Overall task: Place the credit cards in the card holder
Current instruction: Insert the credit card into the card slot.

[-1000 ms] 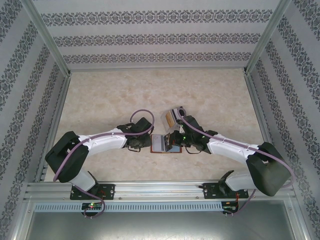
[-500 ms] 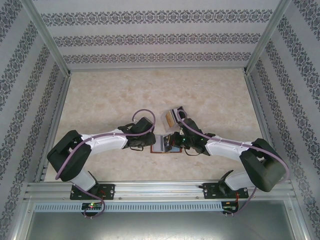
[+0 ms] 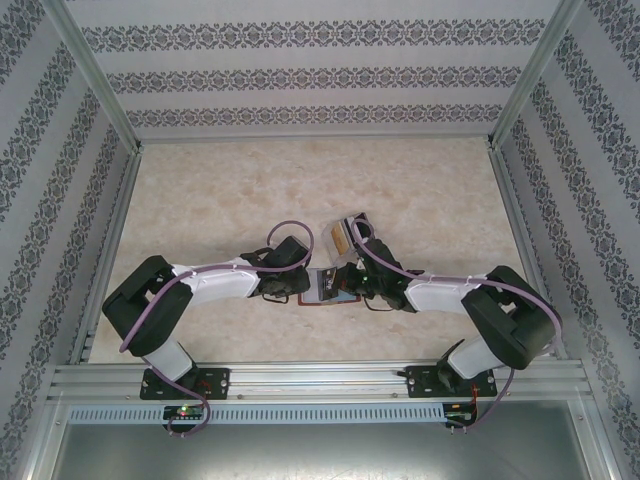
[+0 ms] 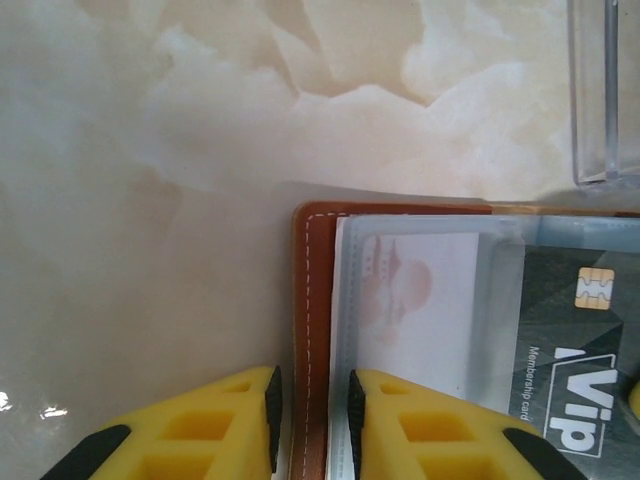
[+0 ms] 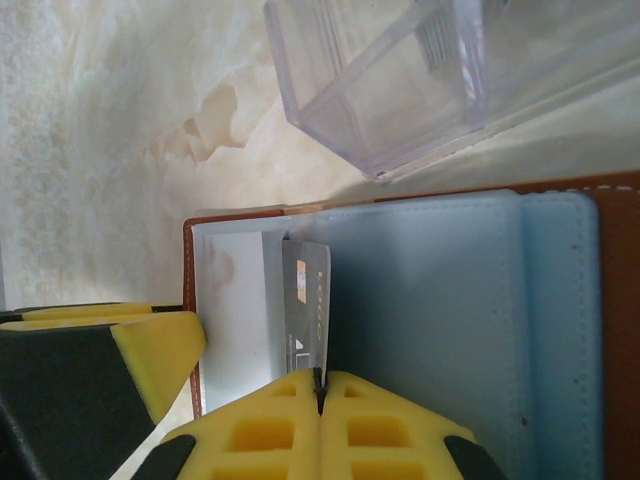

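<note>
Right gripper (image 5: 320, 385) clenched on black card (image 5: 305, 300). The card stands edge-on over the open holder (image 5: 622, 330), its tip among the pale sleeves.
Left gripper (image 4: 310, 395): jaws straddle the holder's stitched brown edge with a narrow gap, can't tell if clamped. Holder lies open on the table (image 4: 150, 150) between both arms, mid-table in the top view. White card (image 4: 420, 300) sits under a clear sleeve. Clear case (image 5: 400, 90) just past the holder's far edge.
</note>
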You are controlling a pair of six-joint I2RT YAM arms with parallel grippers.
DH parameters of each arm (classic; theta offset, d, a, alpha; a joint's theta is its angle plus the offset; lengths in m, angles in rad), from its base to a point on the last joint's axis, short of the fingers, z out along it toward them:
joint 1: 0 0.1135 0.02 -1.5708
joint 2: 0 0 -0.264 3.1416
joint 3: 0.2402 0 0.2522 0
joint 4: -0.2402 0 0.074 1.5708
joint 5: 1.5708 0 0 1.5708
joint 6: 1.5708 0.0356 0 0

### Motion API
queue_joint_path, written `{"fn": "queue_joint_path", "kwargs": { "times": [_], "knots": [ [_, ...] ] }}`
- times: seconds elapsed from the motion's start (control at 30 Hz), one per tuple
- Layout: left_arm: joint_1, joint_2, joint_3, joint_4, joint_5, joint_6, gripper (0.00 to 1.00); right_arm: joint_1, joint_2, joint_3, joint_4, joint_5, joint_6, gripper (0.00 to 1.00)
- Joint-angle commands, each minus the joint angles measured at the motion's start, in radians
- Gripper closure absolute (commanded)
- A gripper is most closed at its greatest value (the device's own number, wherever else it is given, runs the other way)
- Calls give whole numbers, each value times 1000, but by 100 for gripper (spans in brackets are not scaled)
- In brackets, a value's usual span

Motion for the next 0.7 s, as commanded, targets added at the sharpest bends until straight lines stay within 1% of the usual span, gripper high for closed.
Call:
{"fn": "queue_joint_path", "kwargs": {
  "times": [0.0, 0.3, 0.5, 0.57, 0.67],
  "knots": [
    [-25, 20, 7, 5, 8, -9, 73, -1, 34, -15, 13, -10, 14, 100],
    [-27, 32, 25, -6, 6, -6, 73, 20, 89, 28, 15, -23, 2, 98],
    [-27, 39, 36, -20, 5, -2, 73, 40, 98, 72, -34, -5, -20, 94],
    [-27, 36, 35, -23, 2, -5, 73, 41, 79, 88, -94, 18, -41, 90],
    [-27, 38, 36, -29, -2, -4, 74, 41, 44, 131, -241, 81, -98, 76]
  ]
}}
